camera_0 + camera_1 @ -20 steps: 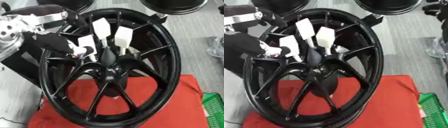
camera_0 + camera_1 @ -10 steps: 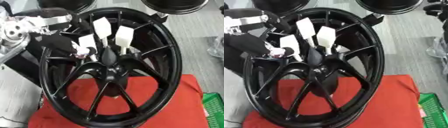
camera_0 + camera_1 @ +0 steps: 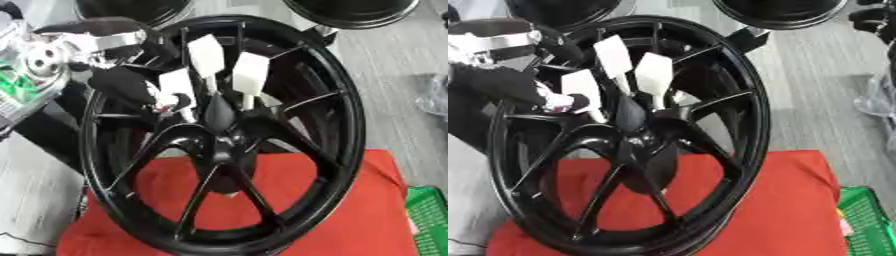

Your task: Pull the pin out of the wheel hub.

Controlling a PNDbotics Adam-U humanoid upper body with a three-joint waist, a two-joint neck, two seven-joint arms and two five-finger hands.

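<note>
Black wheel lies flat on a red cloth. Three white-tagged pins sit at its hub; none looks out yet. The left hand reaches in from the left, seemingly pinching the left pin, though blur hides the fingers.

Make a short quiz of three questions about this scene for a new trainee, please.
1. True or false: the wheel lies flat on the red cloth.
2. How many white tags stand at the hub? A) one B) three C) five
3. Which hand is at the leftmost tag?

Key: 1. True, it lies face up. 2. B. 3. The left hand, fingers curled at that tag.
</note>
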